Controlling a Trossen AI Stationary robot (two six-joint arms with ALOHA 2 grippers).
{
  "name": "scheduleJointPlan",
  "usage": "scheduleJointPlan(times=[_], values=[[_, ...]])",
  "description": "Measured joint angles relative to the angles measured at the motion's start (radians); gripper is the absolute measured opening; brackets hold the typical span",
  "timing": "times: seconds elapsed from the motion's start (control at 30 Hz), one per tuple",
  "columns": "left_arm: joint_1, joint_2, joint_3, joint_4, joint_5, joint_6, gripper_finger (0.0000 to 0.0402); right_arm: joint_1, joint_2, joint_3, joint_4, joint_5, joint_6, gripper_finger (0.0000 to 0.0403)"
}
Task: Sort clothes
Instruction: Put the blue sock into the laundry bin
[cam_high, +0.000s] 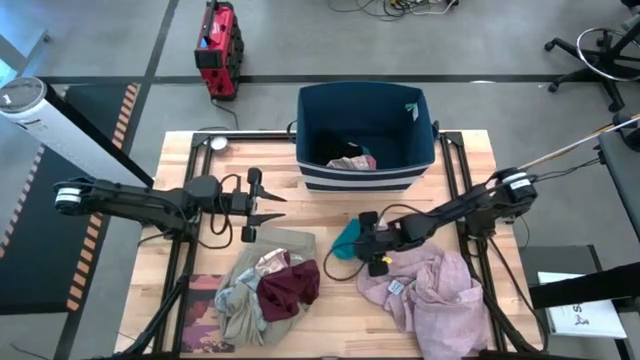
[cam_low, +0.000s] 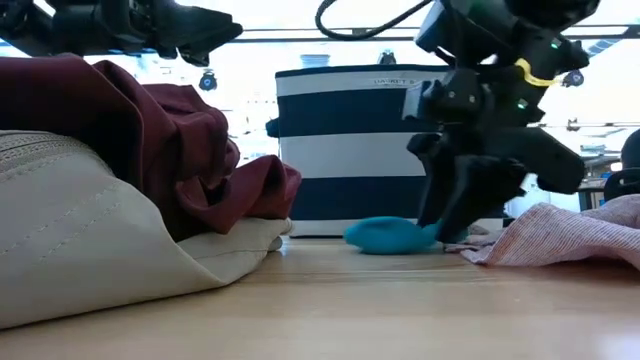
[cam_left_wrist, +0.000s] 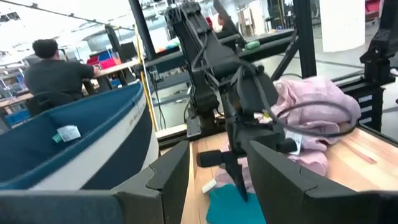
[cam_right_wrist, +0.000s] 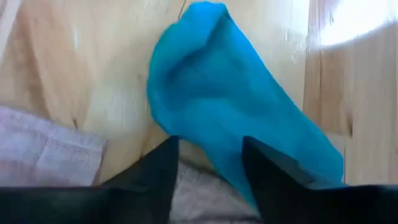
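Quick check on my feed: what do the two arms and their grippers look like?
Both arms are dark, nearly black, jointed tubes with white end caps and looping black cables. The left gripper has two tapered black fingers; the right gripper carries a yellow band and small green lights.

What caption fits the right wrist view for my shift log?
Right gripper, fingers open, poised over the small teal garment lying on the wooden table.

The right arm reaches in from the right side toward the middle, its wrist tipped down and its tool (cam_high: 362, 243) low at the tabletop with fingers (cam_right_wrist: 155, 171) parted. The left arm stretches level from the left side, its tool (cam_high: 268, 206) held high, fingers (cam_left_wrist: 171, 168) spread.
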Motion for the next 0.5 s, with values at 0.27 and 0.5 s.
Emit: scheduleJointPlan(times=[0.27,0.5], values=[[0.0,0.012,0.0,0.001,0.0,0.0,0.0151,-0.01,0.003,0.103,-0.058,-0.011,-0.067,0.0011],[0.0,0.014,-0.001,0.004,0.0,0.001,0.0151,-0.013,-0.035,0.236,-0.194,-0.01,-0.072,0.0001]])
